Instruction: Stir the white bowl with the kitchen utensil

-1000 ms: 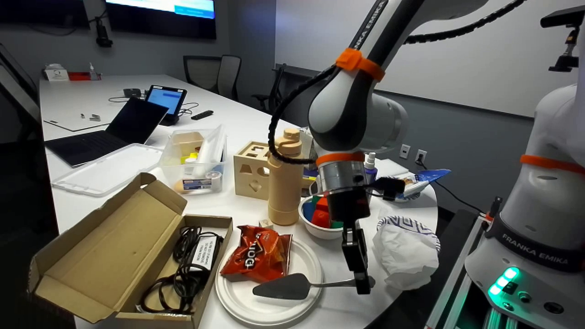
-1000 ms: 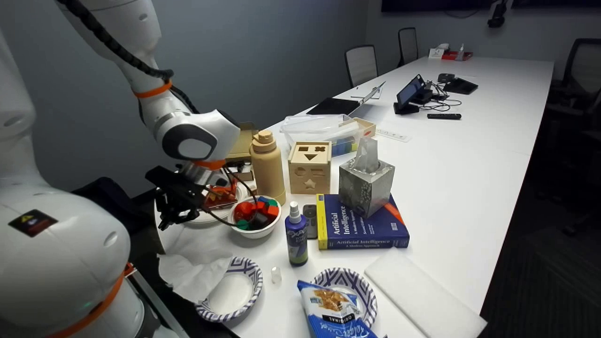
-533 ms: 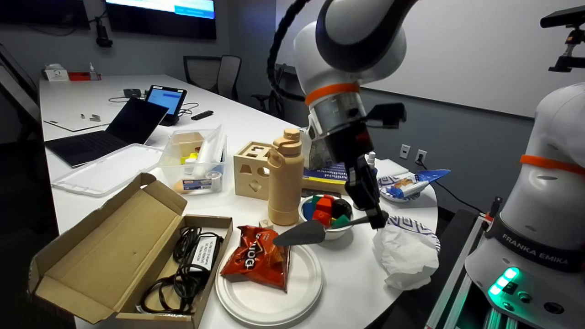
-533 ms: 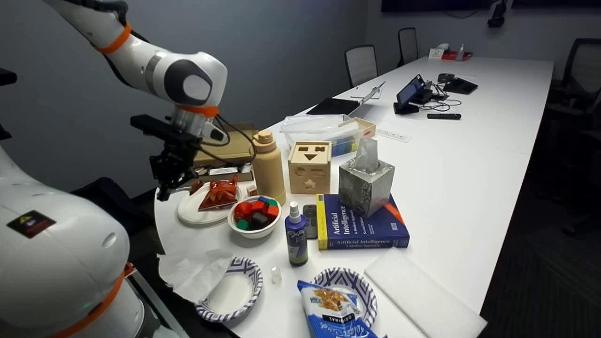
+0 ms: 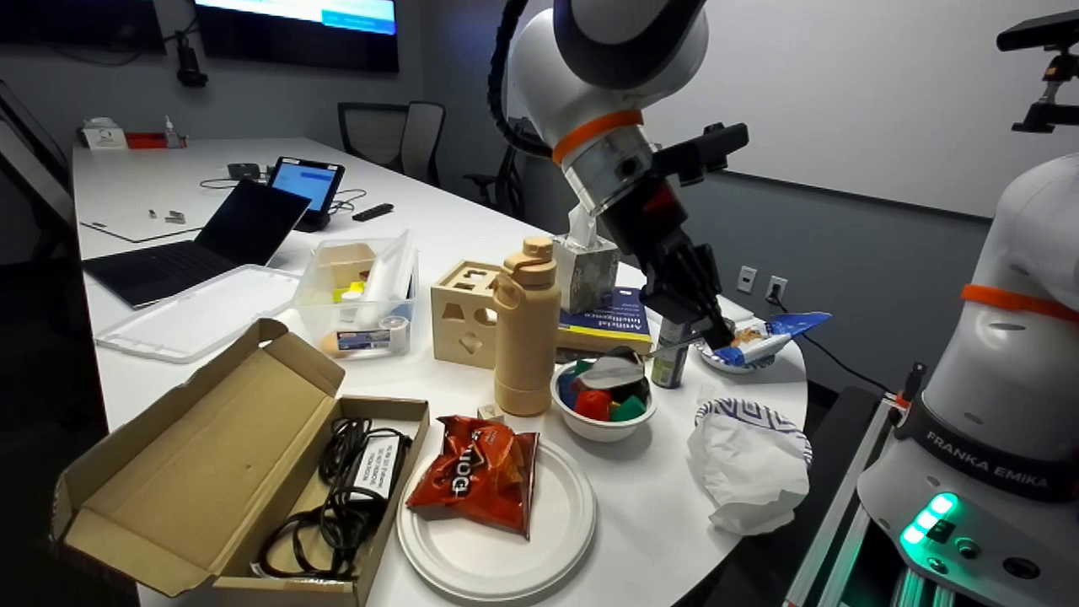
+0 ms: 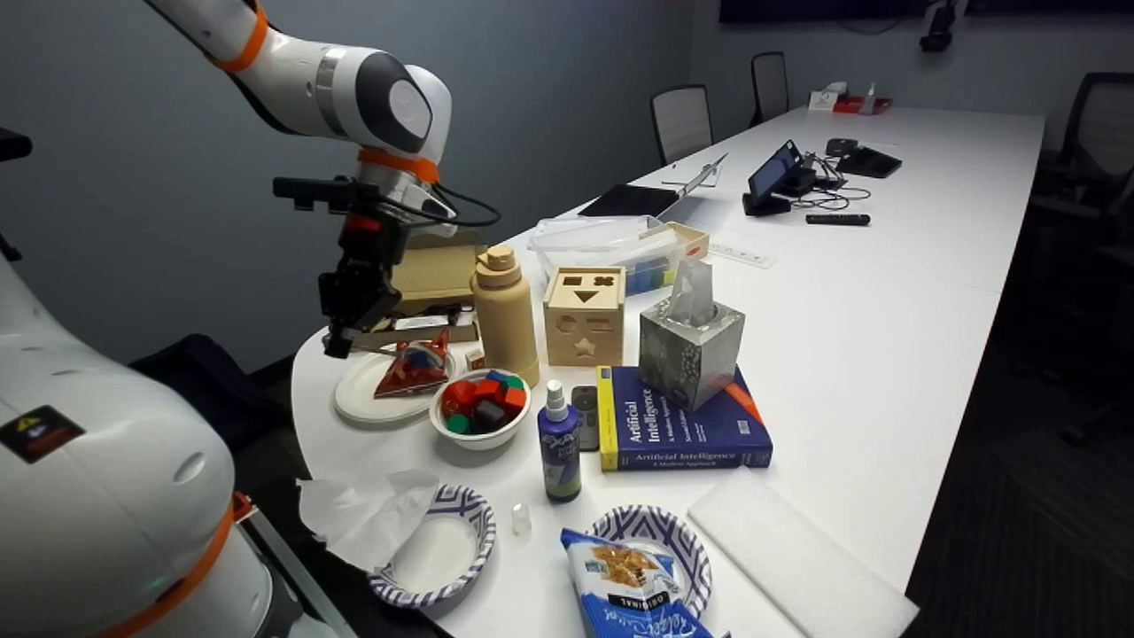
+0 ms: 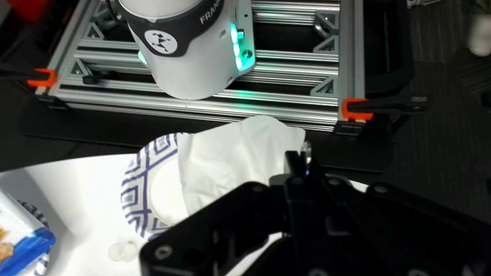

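My black two-fingered gripper (image 5: pixel 719 331) was clamped on the handle of a grey, broad-headed spatula (image 5: pixel 614 373), so I judged the fetching done. Stirring was left: the spatula's head hung in the air, not in the small, round white bowl (image 6: pixel 485 441) of red, green and black blocks (image 6: pixel 515 399). That bowl sat on the white table (image 6: pixel 842 354), a beige bottle (image 5: pixel 527 354) and a purple spray bottle (image 6: pixel 561 454) close beside it, leaving, I thought, little sweep there; towards the table's curved edge, room looked better.
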Controlling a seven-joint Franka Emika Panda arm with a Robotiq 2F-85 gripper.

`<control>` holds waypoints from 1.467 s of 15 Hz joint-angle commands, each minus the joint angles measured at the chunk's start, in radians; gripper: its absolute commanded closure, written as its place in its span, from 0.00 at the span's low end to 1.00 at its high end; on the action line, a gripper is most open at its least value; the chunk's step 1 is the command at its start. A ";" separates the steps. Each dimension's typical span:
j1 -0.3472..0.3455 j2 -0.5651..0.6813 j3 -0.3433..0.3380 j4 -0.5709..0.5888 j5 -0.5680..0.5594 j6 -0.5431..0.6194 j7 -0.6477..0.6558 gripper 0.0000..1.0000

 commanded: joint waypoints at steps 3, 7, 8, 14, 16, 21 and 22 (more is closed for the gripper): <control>-0.015 0.139 -0.020 0.085 -0.083 -0.115 0.152 0.99; -0.006 0.200 -0.029 0.127 -0.118 -0.143 0.221 0.99; -0.003 0.220 -0.029 0.139 -0.122 -0.150 0.228 0.99; -0.002 0.284 -0.040 0.172 -0.100 -0.114 0.165 0.99; -0.007 0.261 -0.046 0.169 -0.088 -0.084 0.137 0.99; -0.012 0.180 -0.065 0.145 -0.083 0.023 0.124 0.99; -0.011 0.172 -0.067 0.146 -0.086 0.020 0.129 0.99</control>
